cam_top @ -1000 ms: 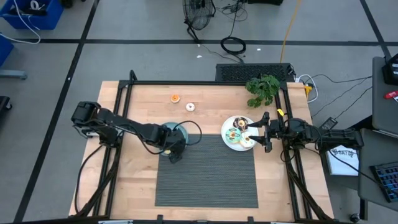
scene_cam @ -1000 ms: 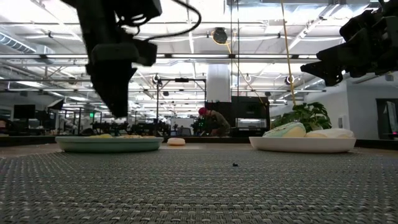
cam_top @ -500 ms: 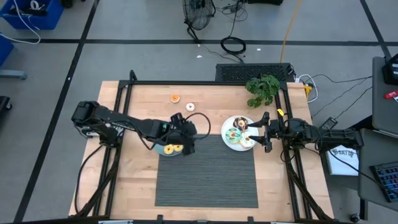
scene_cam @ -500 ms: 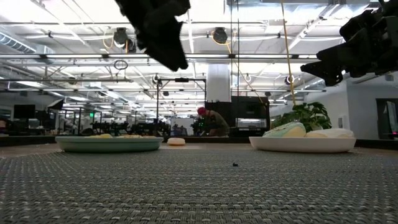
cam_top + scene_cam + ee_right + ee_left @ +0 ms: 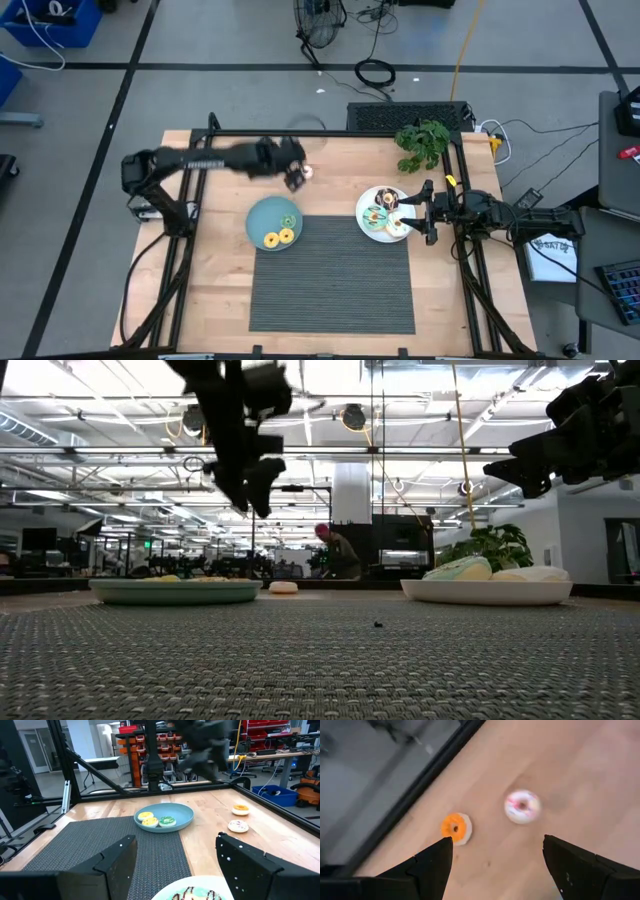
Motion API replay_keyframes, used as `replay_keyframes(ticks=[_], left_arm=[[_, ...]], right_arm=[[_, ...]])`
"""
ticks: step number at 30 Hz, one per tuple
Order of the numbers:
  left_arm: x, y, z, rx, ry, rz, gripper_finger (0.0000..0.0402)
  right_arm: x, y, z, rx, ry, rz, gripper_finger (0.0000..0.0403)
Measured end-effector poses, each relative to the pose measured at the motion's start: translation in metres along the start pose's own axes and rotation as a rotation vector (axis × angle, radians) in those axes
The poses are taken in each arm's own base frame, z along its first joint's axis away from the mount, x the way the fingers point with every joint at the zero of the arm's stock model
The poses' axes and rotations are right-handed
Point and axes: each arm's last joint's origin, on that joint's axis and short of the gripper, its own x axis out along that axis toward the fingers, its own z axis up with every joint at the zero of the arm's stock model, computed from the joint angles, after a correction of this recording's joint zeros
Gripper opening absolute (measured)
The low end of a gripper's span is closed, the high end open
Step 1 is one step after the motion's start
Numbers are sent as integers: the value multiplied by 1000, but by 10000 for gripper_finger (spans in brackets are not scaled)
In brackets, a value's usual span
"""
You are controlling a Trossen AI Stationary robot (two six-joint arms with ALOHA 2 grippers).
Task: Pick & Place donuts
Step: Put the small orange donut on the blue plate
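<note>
high view: the left end effector (image 5: 294, 176) hangs over the far part of the counter (image 5: 220, 280), released and empty. the white donut (image 5: 307, 171) lies just beside it and the orange donut (image 5: 281, 157) a little farther off, both loose on the wood. the teal plate (image 5: 258, 215), nearer the mat (image 5: 330, 290), carries two yellow donuts (image 5: 279, 238) and a green donut (image 5: 289, 221). the white plate (image 5: 370, 228) holds several more, directly ahead of the right end effector (image 5: 417, 212), which waits with jaws apart. judgement: most pieces are plated; two remain.

low view: both plates rest on the woven mat; beyond lies an open workshop with ceiling lights, and a person stands far off.

left wrist view: the fingers (image 5: 432, 865) are spread, nothing between them; the orange and white donuts lie ahead on bare wood near the counter's black frame.

right wrist view: fingers apart; the teal plate sits ahead, the two loose donuts to its right; racks and benches behind.
</note>
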Motion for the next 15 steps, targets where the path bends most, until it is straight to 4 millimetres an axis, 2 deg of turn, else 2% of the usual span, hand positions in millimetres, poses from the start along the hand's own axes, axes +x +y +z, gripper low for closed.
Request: replay_keyframes(ticks=[5,8,11,15], left_arm=[[33,79,12,-234,70,-127,305],[45,107,10,-328,100,-138,303],[54,113,9,-313,113,-129,292],[70,96,8,-249,145,-140,274]], right_arm=[[0,0,0,0,0,0,251],[0,0,0,0,0,0,251],[0,0,0,0,0,0,251],[0,0,0,0,0,0,251]])
